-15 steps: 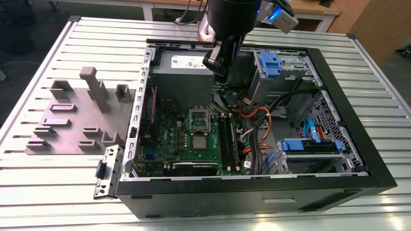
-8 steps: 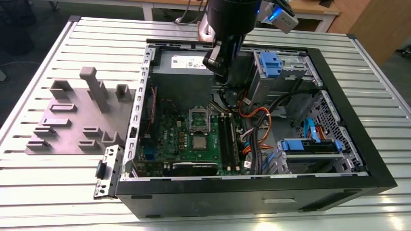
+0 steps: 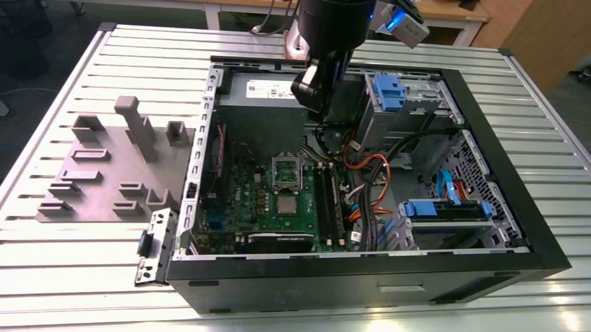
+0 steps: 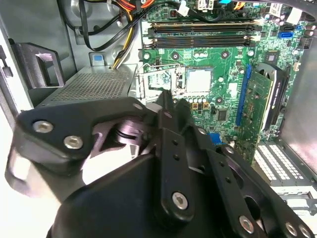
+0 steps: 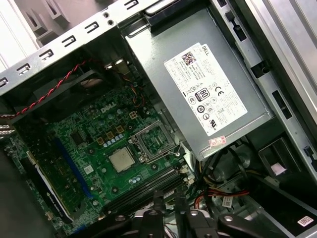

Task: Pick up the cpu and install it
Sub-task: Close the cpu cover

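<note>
The cpu is a small silver square lying flat on the green motherboard inside the open computer case. It also shows in the second wrist view and the first wrist view. Right beside it stands the open metal socket frame. My gripper hangs high over the back of the case, near the power supply and well clear of the cpu. Its dark fingers sit close together with nothing between them.
The grey power supply lies just under the arm. Blue drive bays and orange and black cables crowd the exterior view's right of the case. A grey plastic fixture rests on the slatted table outside.
</note>
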You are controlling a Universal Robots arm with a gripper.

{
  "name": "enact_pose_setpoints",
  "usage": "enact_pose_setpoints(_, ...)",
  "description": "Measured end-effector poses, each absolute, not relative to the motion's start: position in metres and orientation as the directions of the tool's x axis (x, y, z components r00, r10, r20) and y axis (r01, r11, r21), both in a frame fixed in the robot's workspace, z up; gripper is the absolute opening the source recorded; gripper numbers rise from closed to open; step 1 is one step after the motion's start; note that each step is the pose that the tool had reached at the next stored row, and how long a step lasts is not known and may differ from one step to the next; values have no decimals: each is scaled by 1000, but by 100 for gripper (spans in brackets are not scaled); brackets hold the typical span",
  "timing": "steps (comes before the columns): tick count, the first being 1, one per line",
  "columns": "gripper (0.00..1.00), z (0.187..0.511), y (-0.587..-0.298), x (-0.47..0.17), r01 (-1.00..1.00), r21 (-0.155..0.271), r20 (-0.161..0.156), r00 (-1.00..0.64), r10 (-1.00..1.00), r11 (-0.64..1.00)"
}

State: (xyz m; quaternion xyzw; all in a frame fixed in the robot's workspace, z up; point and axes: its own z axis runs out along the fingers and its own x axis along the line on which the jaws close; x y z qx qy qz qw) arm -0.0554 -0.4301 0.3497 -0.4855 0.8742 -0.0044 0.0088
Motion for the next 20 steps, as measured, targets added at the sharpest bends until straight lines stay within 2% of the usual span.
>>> enact_pose_setpoints(1,24,350,-430,-55,-849,-16,-11,-528,-849,529)
enact_pose_setpoints(2,30,350,-430,-55,-849,-17,-10,-528,-849,529)
enact_pose_setpoints(8,28,350,-430,-55,-849,-18,-8,-528,-849,528)
enact_pose_setpoints(10,16,350,-430,-55,-849,-18,-8,-528,-849,528)
enact_pose_setpoints(11,16,350,-430,-55,-849,-19,-7,-528,-849,529)
enact_pose_setpoints(12,11,350,-430,-55,-849,-19,-7,-528,-849,529)
enact_pose_setpoints(18,11,350,-430,-55,-849,-20,-5,-528,-849,528)
enact_pose_setpoints(19,17,350,-430,-55,-849,-20,-4,-528,-849,528)
enact_pose_setpoints(20,17,350,-430,-55,-849,-21,-4,-528,-849,528)
